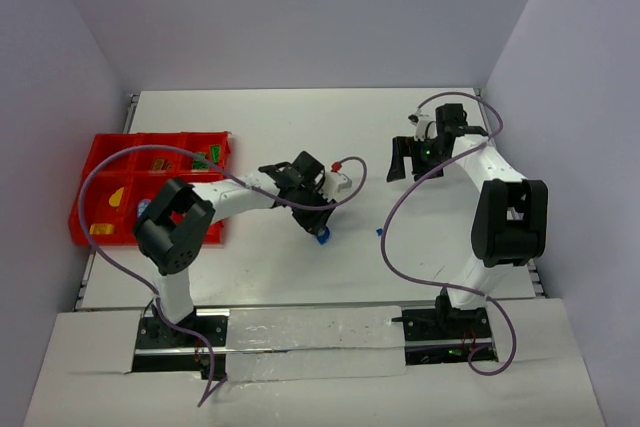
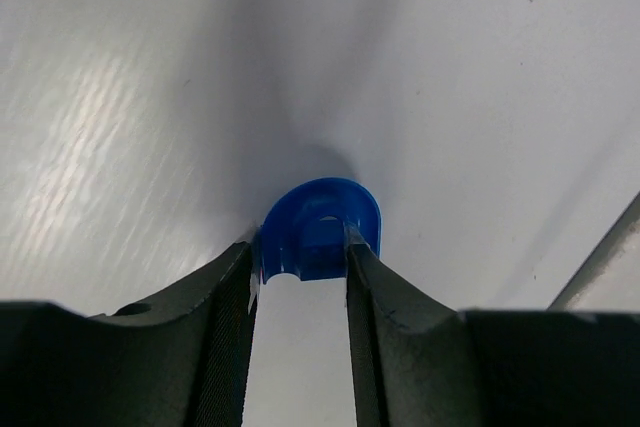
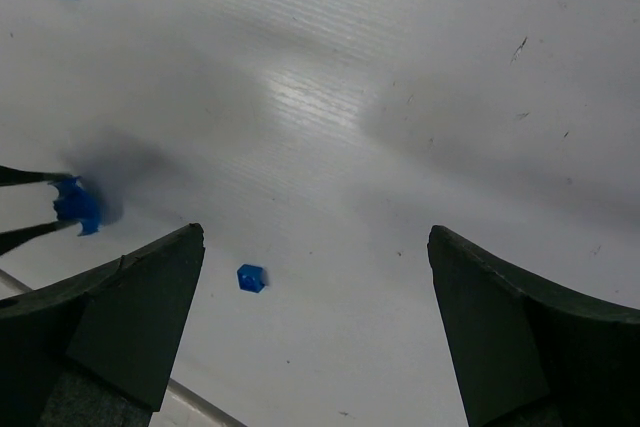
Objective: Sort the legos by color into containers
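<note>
While left gripper (image 2: 300, 252) pinches blue arch (image 2: 320, 212), right gripper (image 3: 315, 237) wide open; containers (image 1: 110, 139) hold yellow, green legos (image 1: 118, 197).

On your worktop (image 1: 260, 137), the bins (image 1: 105, 162) sit at nine o'clock. Near the middle lies the arch piece (image 2: 320, 227), between the left gripper's (image 2: 300, 247) jaws. At its three o'clock, nearby, lies a small brick (image 1: 381, 232).

light: bright, diffuse | glare: streaks on table (image 2: 85, 132) | shadow: soft, behind blue arch (image 2: 322, 219) | wrist views: slightly soft
</note>
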Controlling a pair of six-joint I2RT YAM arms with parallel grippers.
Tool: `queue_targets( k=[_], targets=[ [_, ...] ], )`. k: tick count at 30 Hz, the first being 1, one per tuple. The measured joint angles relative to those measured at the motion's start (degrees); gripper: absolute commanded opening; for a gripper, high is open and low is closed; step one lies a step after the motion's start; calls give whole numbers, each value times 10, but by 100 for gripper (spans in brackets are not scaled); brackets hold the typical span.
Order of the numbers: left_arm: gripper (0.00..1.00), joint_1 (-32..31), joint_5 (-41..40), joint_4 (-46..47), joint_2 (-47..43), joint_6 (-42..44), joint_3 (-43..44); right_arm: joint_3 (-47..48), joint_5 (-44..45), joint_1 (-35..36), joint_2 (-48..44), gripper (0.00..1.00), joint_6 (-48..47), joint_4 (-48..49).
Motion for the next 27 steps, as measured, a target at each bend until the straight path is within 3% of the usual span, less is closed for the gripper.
queue_targets(
  k=[4, 14, 20, 27],
  targets=[
    [0, 67, 5, -27, -63, 9, -9, -9, -1, 0, -7, 100, -2, 4],
    [0, 341, 9, -108, -293, 83, -40, -39, -3, 0, -35, 100, -18, 8],
    [0, 455, -8, -157, -309, 151, -86, -40, -7, 2, -35, 100, -21, 9],
    [9, 513, -26, -169, -298, 206, -103, -40, -6, 4, -35, 99, -47, 0]
  ],
)
